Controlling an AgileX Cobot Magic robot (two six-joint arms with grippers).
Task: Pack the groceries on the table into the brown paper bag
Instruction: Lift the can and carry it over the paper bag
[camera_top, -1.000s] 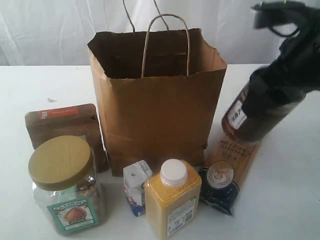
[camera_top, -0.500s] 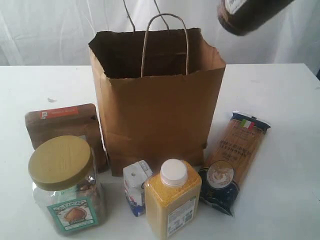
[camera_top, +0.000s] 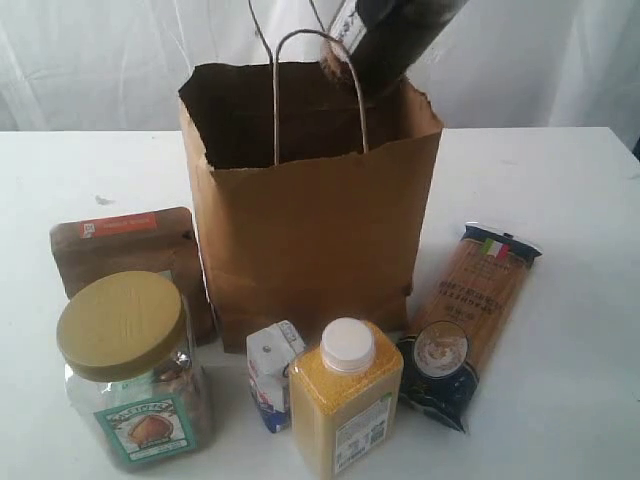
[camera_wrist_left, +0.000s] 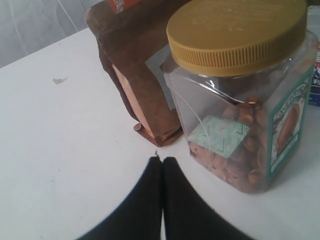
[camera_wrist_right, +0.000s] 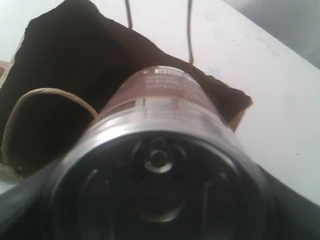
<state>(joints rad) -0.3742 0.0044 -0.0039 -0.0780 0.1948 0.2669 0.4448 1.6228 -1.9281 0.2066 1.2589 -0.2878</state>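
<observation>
Nearest to the camera stand the yellow white-capped bottle (camera_top: 345, 405), the small white-blue carton (camera_top: 270, 375) just beside it, and the tan-lidded clear nut jar (camera_top: 130, 370), whose green label shows a picture of a nut; its writing is too small to read. The left gripper (camera_wrist_left: 161, 165) hovers low over the broad white table (camera_top: 560, 200) near this jar, its black fingers pressed together and holding nothing. A little further back, the spaghetti pack (camera_top: 470, 320) lies flat on the right, with a small Italian flag at its far end and dark lettering that I cannot read. On the left is the brown kraft pouch (camera_top: 125, 250) with an orange strip on top. Behind them stands the tall brown paper bag (camera_top: 310, 230), open. The right gripper (camera_wrist_right: 157, 220) grips the dark metal-lidded jar (camera_top: 390, 35) by its lid end. One second ago this jar was low over the spaghetti pack, and half a second ago high at the right; now it hangs tilted over the bag's mouth, its lower end just behind the front handle. Its white label is blurred.
</observation>
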